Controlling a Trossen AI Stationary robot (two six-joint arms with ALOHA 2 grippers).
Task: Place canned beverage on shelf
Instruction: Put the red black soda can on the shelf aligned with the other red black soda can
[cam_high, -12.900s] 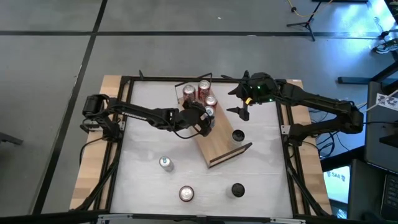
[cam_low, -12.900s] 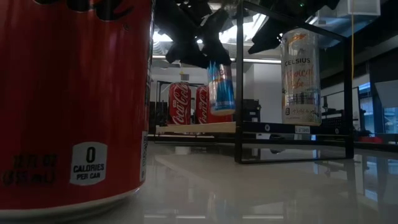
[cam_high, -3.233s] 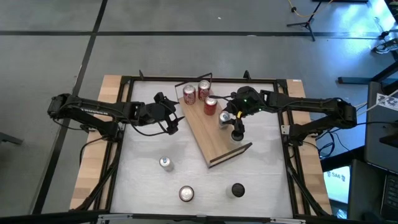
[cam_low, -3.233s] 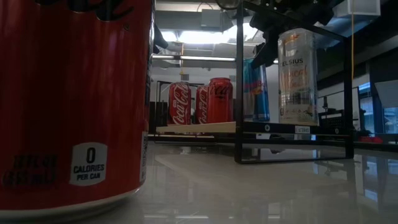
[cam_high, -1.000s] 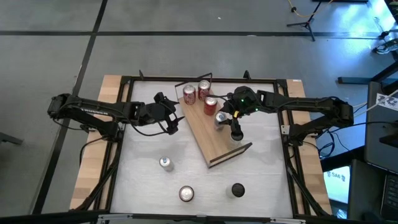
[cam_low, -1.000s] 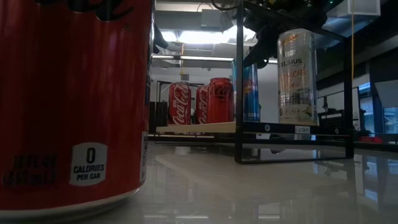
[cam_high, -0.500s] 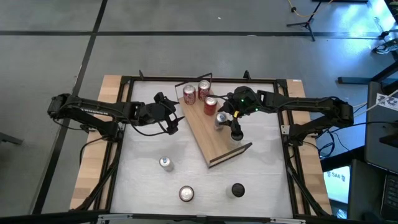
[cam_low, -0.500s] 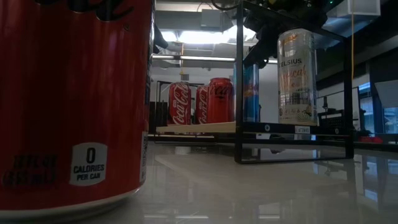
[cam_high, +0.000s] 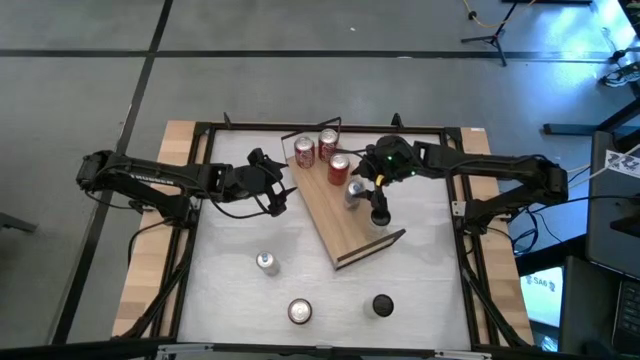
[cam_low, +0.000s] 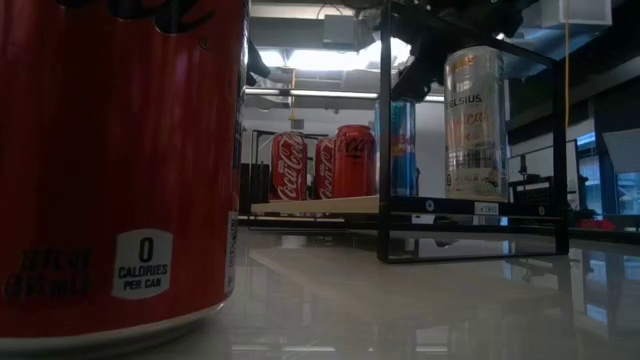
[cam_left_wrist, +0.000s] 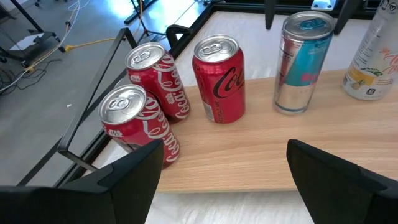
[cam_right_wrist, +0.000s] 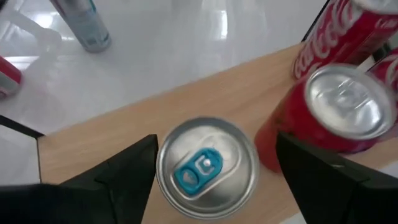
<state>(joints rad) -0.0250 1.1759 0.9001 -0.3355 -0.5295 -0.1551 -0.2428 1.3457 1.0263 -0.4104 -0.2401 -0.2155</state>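
1. The shelf (cam_high: 340, 215) lies slantwise at mid-table, its far end toward 11 o'clock and its near end toward 5 o'clock.
2. Three red cans (cam_high: 320, 151) stand bunched at the shelf's far end.
3. The blue can (cam_high: 355, 190) stands upright on the shelf, just at 5 o'clock of the red cans.
4. The right gripper (cam_right_wrist: 208, 165) hangs straight above the blue can, fingers released and spread on either side of its top, not touching it.
5. A tall white can (cam_low: 475, 110) stands just beside the blue one, at its 4 o'clock.
6. The left gripper (cam_high: 280, 195) waits at 9 o'clock of the shelf, fingers released and holding nothing.
7. Three more cans stand on the table (cam_high: 240, 295) toward 6 o'clock: a silver can (cam_high: 266, 263), a red-topped can (cam_high: 299, 312) and a black can (cam_high: 382, 305).
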